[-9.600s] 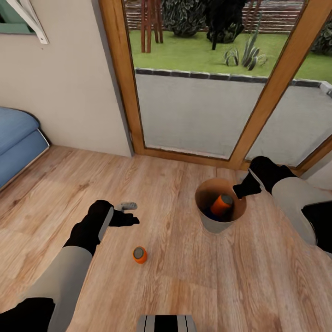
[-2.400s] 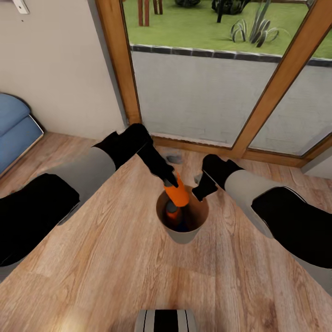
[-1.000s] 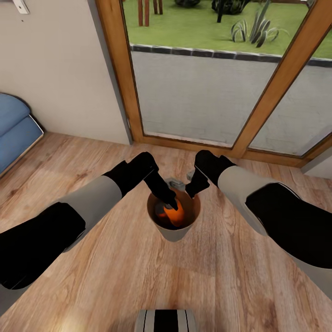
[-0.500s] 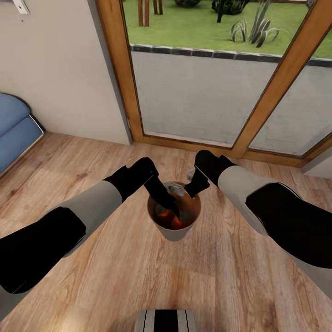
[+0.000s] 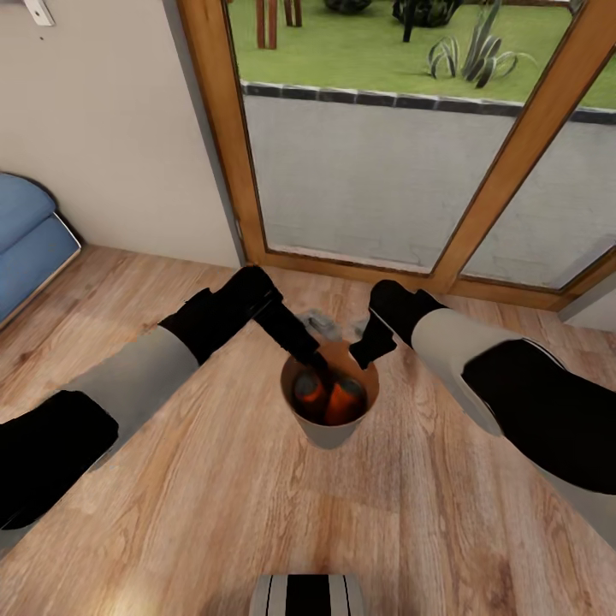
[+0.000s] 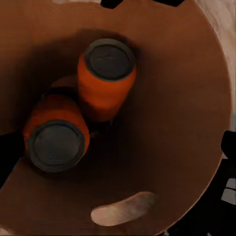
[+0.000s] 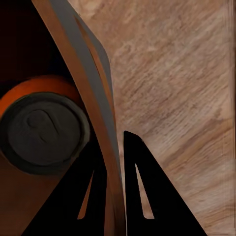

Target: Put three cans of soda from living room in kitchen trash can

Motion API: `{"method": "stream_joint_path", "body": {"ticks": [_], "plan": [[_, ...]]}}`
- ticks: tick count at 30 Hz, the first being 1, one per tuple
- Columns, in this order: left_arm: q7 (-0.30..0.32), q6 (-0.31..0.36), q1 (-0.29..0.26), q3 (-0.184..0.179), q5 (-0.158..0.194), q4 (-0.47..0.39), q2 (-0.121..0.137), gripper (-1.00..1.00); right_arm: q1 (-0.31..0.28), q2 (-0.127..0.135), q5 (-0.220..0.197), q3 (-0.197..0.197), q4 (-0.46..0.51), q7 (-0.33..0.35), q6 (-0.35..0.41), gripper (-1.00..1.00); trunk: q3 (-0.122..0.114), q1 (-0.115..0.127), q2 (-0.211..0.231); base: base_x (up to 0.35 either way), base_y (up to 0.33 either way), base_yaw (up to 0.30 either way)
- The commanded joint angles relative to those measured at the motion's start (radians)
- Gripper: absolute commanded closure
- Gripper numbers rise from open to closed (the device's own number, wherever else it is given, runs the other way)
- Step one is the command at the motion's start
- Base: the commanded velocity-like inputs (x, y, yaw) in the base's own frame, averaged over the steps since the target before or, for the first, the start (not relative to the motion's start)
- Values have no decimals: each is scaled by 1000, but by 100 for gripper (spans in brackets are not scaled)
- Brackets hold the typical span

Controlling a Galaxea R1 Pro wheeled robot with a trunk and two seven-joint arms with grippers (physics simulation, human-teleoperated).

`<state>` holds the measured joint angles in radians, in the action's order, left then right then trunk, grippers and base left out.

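Floor (image 5: 257, 513): wood planks, bare in the near foreground; bin standing on it in the middle ground.

Trash can (image 5: 329, 432): pale grey outside, copper-brown inside; upright on the planks of the living room, not in the kitchen.

Orange cans (image 5: 329, 398): two inside the bin, side by side and touching, grey tops up in the left wrist view (image 6: 105, 81), (image 6: 56, 140); leaning against each other, probably as dropped.

Blue can: cannot tell whether under the orange pair; hidden if there.

Left gripper (image 5: 308, 352): poised just above the rim on the far-left side, pointing down into the mouth; nothing between the fingers, with both orange cans lying free below in the wrist view. Reads as spread, empty.

Right gripper (image 5: 364, 351): at the far-right rim; in the wrist view two dark fingers (image 7: 142, 196) straddle the bin wall (image 7: 98, 123), one inside and one outside. Pinching the rim, likely to steady the bin or ready it for carrying.

Glass doors (image 5: 359, 145): wood-framed, beyond the bin, lawn outside.

Sofa (image 5: 26, 231): light blue, far left by the wall.

Step in hand: judged as loading done or nearly done, carrying to the kitchen not yet done.
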<state>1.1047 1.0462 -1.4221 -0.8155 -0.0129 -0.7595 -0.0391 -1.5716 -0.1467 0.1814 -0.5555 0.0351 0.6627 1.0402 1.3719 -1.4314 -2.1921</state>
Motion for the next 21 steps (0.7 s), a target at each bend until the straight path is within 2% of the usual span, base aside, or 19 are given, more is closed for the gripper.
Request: {"method": "stream_joint_path", "body": {"ticks": [1, 4, 5, 6, 7, 8, 10, 11, 13, 14, 16, 17, 18, 20, 21], "plan": [[0, 1, 0, 24, 3, -40, 35, -100, 1, 9, -22, 18, 0, 5, 7, 100, 0, 0, 0, 0, 0, 0], [1, 1, 0, 159, 5, -140, 163, -100, 3, 43, -22, 18, 0, 7, 7, 100, 0, 0, 0, 0, 0, 0], [2, 1, 0, 185, 5, -166, 209, -100, 3, 55, -22, 18, 0, 8, 7, 100, 0, 0, 0, 0, 0, 0], [0, 1, 1, 208, 4, -200, 276, -100, 4, 75, -21, 18, 0, 10, 7, 100, 0, 0, 0, 0, 0, 0], [-2, 1, 4, 213, 4, -208, 296, -100, 4, 81, -21, 18, 0, 11, 7, 100, 0, 0, 0, 0, 0, 0], [-6, 1, 55, 232, 4, -227, 344, -100, 6, 110, -21, 18, 0, 12, 7, 100, 0, 0, 0, 0, 0, 0], [-16, 1, 99, 255, 1, -230, 356, -100, 6, 126, -20, 17, 0, 13, 7, 100, 0, 0, 0, 0, 0, 0], [-46, -10, 150, 290, -1, -231, 362, -100, 7, 144, -20, 17, 0, 14, 7, 100, 0, 0, 0, 0, 0, 0], [-96, -55, 206, 331, -2, -230, 364, -100, 7, 162, -20, 17, 0, 14, 7, 100, 0, 0, 0, 0, 0, 0], [-191, -112, 294, 390, -3, -229, 366, -100, 8, 193, -20, 17, 0, 18, 7, 100, 0, 0, 0, 0, 0, 0], [-312, -151, 392, 448, 3, -232, 366, -100, 8, 244, -23, 17, 0, 35, 7, 100, 0, 0, 0, 0, 0, 0], [-334, -157, 411, 459, 4, -234, 366, -100, 8, 257, -24, 17, 0, 43, 7, 100, 0, 0, 0, 0, 0, 0], [-367, -168, 444, 478, 5, -236, 366, -100, 9, 282, -25, 17, 0, 60, 7, 100, 0, 0, 0, 0, 0, 0], [-388, -178, 473, 496, 6, -237, 365, -100, 15, 304, -26, 16, 0, 74, 7, 100, 0, 0, 0, 0, 0, 0], [-406, -199, 510, 524, 7, -239, 362, -100, 32, 328, -27, 17, 1, 87, 7, 100, 0, 0, 0, 0, 0, 0]]}}
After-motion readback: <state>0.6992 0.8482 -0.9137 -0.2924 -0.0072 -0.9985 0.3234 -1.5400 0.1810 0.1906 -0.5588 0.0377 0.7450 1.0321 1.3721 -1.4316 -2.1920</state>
